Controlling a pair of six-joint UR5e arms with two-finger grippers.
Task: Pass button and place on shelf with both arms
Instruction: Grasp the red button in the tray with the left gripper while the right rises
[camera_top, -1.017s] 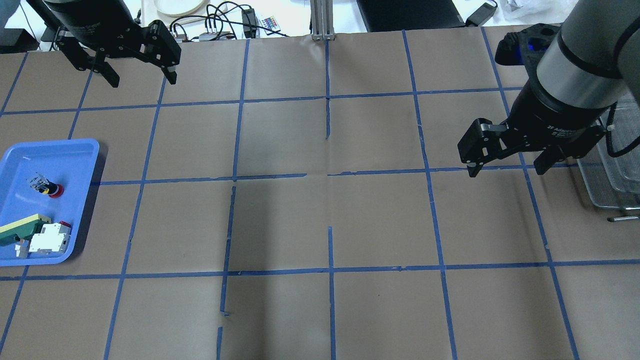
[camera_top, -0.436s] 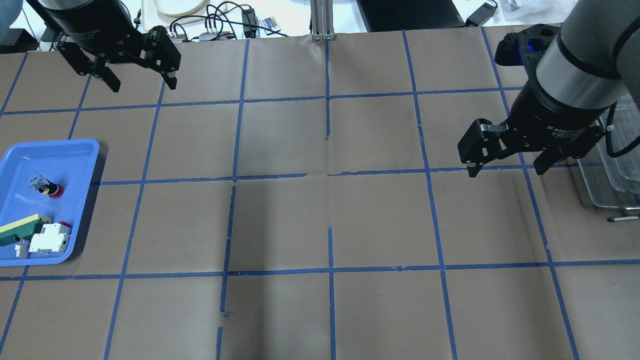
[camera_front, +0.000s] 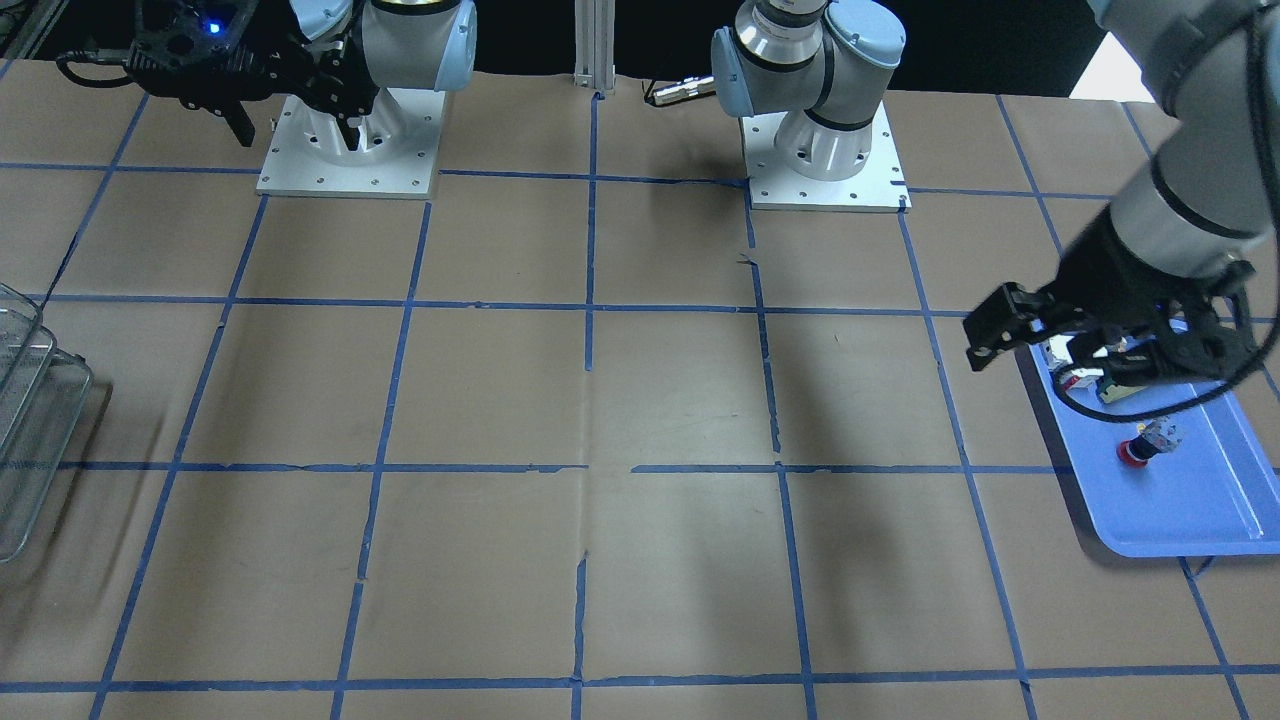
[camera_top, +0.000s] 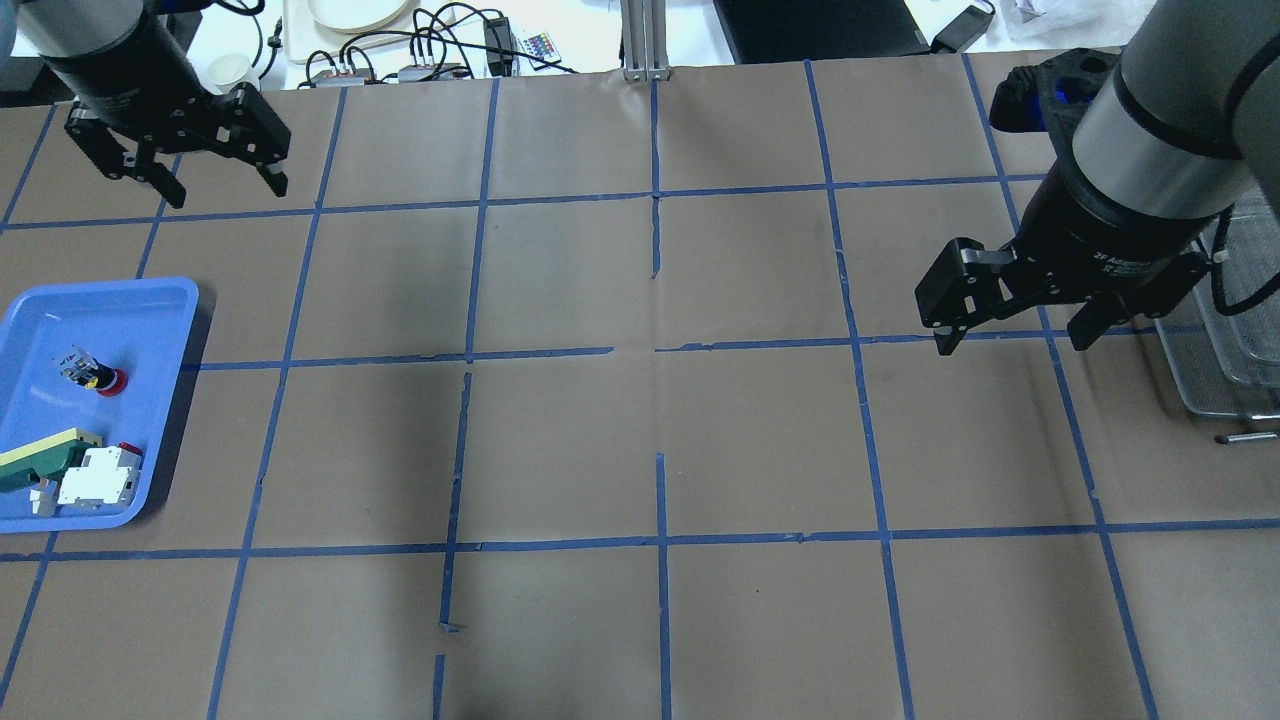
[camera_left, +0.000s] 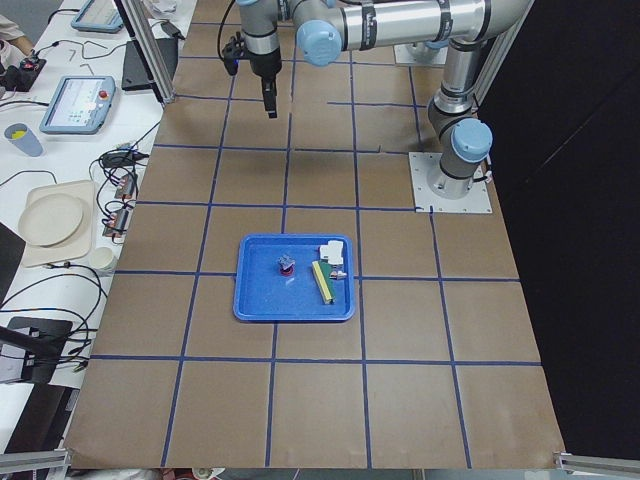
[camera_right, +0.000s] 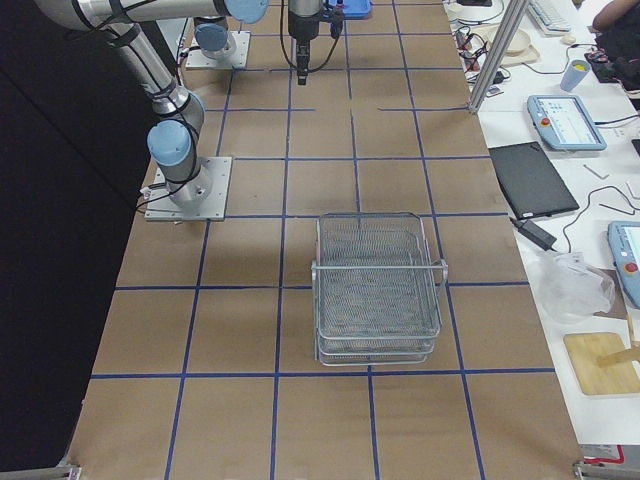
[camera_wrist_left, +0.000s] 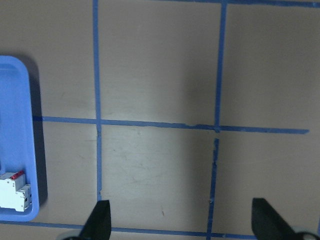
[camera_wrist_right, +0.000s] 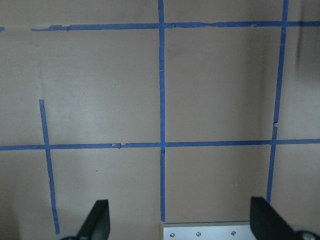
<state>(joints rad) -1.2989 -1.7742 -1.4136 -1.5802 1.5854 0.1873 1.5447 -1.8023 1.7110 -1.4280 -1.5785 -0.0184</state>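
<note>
The button (camera_top: 98, 374), red cap and grey-clear block, lies on its side in the blue tray (camera_top: 150, 291) at the table's left; it also shows in the front view (camera_front: 1146, 444) and the left side view (camera_left: 286, 265). My left gripper (camera_top: 228, 192) is open and empty, high over the table beyond the tray's far end; its wrist view (camera_wrist_left: 182, 220) shows bare table between its fingers and the tray's edge (camera_wrist_left: 17, 100). My right gripper (camera_top: 1015, 343) is open and empty, just left of the wire-mesh shelf (camera_top: 1240, 330), which also shows in the right side view (camera_right: 378, 290).
A green-and-yellow flat piece (camera_top: 40, 458) and a white-and-red switch block (camera_top: 100, 476) lie in the tray's near end. A thin metal rod (camera_top: 1246, 437) runs across the shelf. Cables and clutter (camera_top: 440, 45) sit past the far edge. The arms' base plates (camera_front: 350, 160) stand at the robot side.
My left gripper has moved left and slightly nearer in the overhead view, still open. The right arm and the button have not moved.
</note>
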